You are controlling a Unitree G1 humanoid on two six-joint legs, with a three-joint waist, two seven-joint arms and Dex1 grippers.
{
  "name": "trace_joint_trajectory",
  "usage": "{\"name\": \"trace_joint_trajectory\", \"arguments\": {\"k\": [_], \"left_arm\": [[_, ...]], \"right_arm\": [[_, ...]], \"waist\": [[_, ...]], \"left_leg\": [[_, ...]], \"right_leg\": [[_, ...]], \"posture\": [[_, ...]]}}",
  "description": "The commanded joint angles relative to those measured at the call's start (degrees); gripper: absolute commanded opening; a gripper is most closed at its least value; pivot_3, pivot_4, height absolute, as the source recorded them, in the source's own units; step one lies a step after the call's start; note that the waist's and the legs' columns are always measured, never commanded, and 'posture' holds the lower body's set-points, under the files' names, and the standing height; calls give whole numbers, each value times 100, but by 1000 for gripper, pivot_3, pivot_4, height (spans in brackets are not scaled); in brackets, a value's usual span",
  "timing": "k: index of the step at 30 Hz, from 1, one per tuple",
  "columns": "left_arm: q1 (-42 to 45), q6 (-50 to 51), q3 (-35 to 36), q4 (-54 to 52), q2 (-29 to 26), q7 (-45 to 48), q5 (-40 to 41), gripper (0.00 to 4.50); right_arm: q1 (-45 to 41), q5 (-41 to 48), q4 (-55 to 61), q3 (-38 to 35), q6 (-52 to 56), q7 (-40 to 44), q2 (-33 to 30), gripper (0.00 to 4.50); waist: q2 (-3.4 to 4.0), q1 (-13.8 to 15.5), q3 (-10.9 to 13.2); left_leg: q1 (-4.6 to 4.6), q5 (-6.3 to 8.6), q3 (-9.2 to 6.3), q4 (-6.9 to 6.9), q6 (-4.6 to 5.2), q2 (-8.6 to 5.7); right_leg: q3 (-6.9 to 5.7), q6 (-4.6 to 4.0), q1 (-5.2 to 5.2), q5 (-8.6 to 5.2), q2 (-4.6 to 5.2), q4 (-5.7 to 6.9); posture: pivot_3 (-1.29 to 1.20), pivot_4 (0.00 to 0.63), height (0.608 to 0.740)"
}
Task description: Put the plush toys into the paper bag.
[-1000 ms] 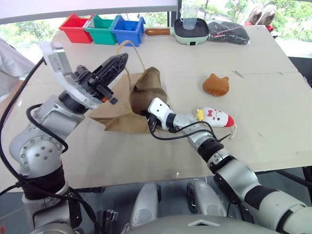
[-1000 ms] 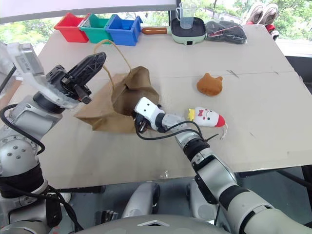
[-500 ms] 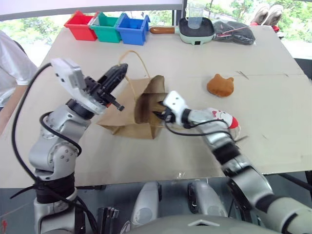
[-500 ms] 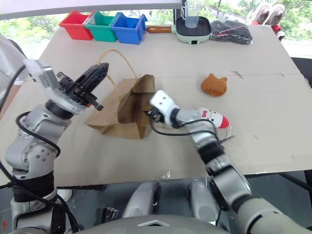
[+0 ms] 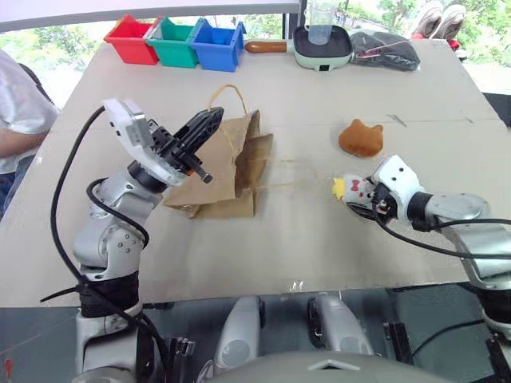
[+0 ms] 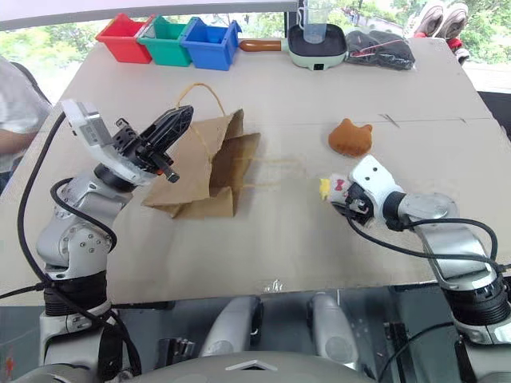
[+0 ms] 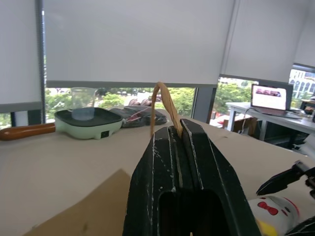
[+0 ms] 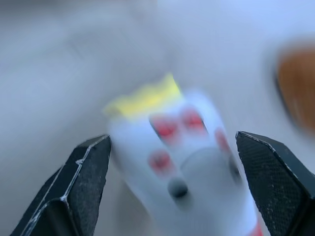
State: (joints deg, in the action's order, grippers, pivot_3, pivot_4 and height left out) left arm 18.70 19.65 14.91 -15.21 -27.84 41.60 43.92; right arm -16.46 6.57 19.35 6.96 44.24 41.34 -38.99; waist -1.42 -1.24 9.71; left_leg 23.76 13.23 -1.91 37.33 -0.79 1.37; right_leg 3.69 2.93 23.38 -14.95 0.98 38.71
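Observation:
The brown paper bag (image 5: 226, 169) lies on the table left of centre, its mouth turned to the right. My left gripper (image 5: 204, 128) is shut on one of its twisted loop handles (image 7: 161, 101) and holds that side up. The white plush toy (image 5: 350, 189), with a yellow tuft and a face, lies right of the bag. My right gripper (image 5: 365, 200) stands open over it, and the toy (image 8: 182, 147) sits between the two spread fingers (image 8: 83, 182). The orange-brown cat-eared plush toy (image 5: 361, 137) rests on the table just behind.
Red (image 5: 131, 39), green (image 5: 172, 42) and blue bins (image 5: 216, 45) line the far left edge. A pale green pan (image 5: 322, 45) holding a clear cup and a black cloth (image 5: 384, 49) sit at the far edge. A person's white sleeve (image 5: 20, 100) shows at the left.
My right arm has pulled away from the bag's mouth and swung right to the white toy, fingers now spread. The bag has sagged flatter. My left gripper keeps the handle, slightly lower.

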Motion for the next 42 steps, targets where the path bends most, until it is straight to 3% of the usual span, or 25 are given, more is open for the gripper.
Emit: {"name": "trace_joint_trajectory", "arguments": {"k": [1,4,6,9,12,16,25,29,32,39,42], "left_arm": [[97,-23,59,-164,-24,123,163,0],[70,105,104,-207,-69,252,342,0],[47,197,95,-243,-76,322,451,0],[22,345,18,-326,-73,413,595,0],[67,429,-58,-329,-54,455,624,0],[286,373,-352,-178,134,436,441,0],[539,159,-626,9,491,495,133,0],[340,145,-538,-115,426,502,85,0],[114,101,-275,-177,280,472,118,0],[-307,46,220,-446,164,302,270,0],[-465,17,346,-593,158,185,274,0]], "right_arm": [[-123,-163,-305,113,-438,29,-93,2035],[-110,101,-73,-151,-635,173,-84,992],[-149,448,305,-338,-746,359,-37,26],[-582,827,665,-404,-745,501,105,26],[-1183,665,520,-93,-943,479,202,26],[-2327,-574,-1020,1301,-2615,706,556,26],[-4096,-1685,-4718,2609,-5281,747,2502,26],[-4219,-1319,-5640,2219,-5958,926,2956,1669],[-3942,-1246,-5227,2020,-5935,1110,2604,3180],[-2849,-403,-2871,1070,-4217,1439,1620,3180],[-2591,-360,-2390,435,-3043,983,1165,3180]], "waist": [[0,-2,0],[-2,9,1],[-3,15,3],[0,-4,6],[-2,-43,7],[-3,-77,8],[-4,-135,11],[-4,-81,11],[-3,-48,13],[0,-2,15],[1,8,16]], "left_leg": [[0,0,-2,0,0,1],[3,0,-4,0,0,1],[5,0,-4,0,0,1],[4,0,-4,0,0,2],[3,0,-6,1,0,3],[2,0,-7,3,0,3],[6,-1,-5,-1,-2,3],[7,-1,-11,-5,-3,5],[11,-1,-11,-3,-2,-2],[8,-1,-12,-1,-1,0],[7,0,-12,-2,-1,2]], "right_leg": [[0,0,0,0,-1,1],[-2,1,0,0,-1,0],[-2,1,0,0,0,-1],[-2,1,0,0,-1,0],[-2,1,0,0,-2,2],[-7,1,-2,0,-2,1],[-5,-1,6,2,1,-1],[-15,-2,8,2,3,3],[-16,-1,6,2,16,-1],[-16,-1,6,2,14,8],[-15,-2,7,2,11,10]], "posture": [[0,150,740],[0,150,740],[0,150,740],[0,150,740],[0,150,740],[0,150,740],[0,150,740],[0,150,740],[0,150,740],[0,150,740],[0,150,740]]}}
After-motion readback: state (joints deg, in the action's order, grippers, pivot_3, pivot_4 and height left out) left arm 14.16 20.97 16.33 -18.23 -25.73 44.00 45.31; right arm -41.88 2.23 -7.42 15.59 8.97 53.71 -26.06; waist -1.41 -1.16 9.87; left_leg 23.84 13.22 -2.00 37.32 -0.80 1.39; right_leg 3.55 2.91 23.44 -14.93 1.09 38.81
